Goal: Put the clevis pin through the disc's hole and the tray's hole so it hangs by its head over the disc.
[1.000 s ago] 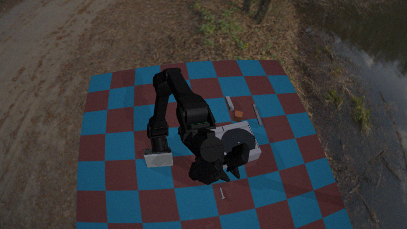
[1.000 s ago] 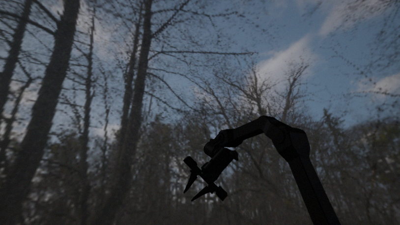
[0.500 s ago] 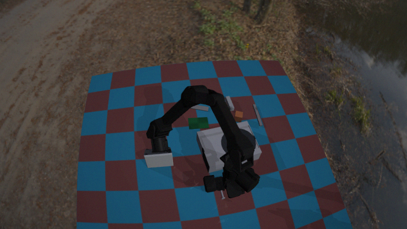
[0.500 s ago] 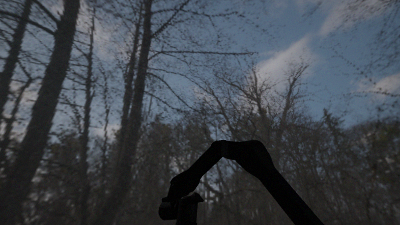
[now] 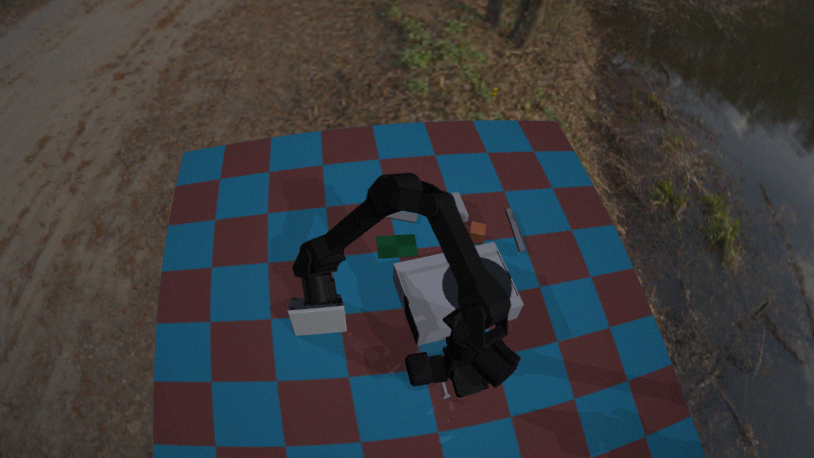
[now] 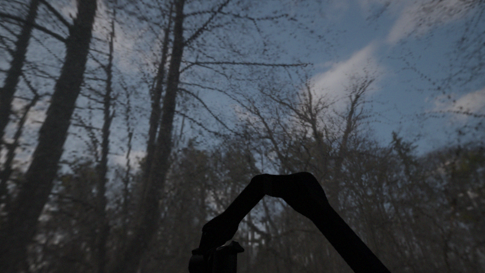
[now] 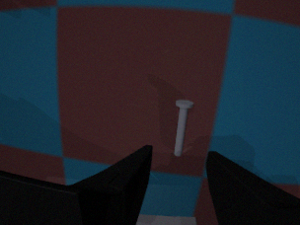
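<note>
So the rimmed steel tray [image 5: 424, 293] is sitting on the checkered table [image 5: 239, 353] [image 7: 143, 59], and the only thing I can make out in it is the wide aluminium disc [image 5: 455, 284], dark and partly hidden under the black arm [image 5: 463, 244] [image 6: 288, 185]. Can't see the holes from here. The clevis pin [image 5: 445, 390] [image 7: 181, 129] isn't in the tray, it's on the table beside it, near the gripper [image 7: 180, 155]. The gripper's partway open with nothing in its grasp. Past the tray there's a green rectangle [image 5: 396, 246] and an orange block [image 5: 477, 230], both outside it.
</note>
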`<act>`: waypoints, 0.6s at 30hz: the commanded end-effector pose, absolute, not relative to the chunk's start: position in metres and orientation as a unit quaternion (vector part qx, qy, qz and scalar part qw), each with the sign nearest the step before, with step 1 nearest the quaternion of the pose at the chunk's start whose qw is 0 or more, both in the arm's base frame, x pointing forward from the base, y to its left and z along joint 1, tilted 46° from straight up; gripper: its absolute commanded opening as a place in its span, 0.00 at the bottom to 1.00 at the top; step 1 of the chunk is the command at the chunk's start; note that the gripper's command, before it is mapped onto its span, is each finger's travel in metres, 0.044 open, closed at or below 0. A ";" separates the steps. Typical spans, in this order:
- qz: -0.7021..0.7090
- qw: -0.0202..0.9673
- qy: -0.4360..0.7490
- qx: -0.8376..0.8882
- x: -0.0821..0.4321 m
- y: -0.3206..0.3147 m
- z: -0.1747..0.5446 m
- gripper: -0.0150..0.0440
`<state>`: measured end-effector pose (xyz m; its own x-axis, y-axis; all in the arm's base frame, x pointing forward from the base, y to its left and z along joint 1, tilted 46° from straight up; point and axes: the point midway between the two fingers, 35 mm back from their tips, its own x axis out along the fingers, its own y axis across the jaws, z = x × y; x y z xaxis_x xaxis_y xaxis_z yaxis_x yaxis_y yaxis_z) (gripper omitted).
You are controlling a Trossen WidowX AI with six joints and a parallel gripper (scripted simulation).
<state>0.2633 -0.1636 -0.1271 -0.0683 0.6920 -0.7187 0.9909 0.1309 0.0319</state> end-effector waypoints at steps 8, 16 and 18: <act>-0.245 0.300 0.691 0.610 0.260 -0.149 -0.141 0.53; -0.245 0.300 0.691 0.610 0.258 -0.140 -0.151 0.53; -0.245 0.300 0.691 0.610 0.258 -0.138 -0.153 0.53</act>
<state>0.2596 -0.1439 -0.1480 -0.0725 0.6909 -0.7193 0.9898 0.1387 0.0336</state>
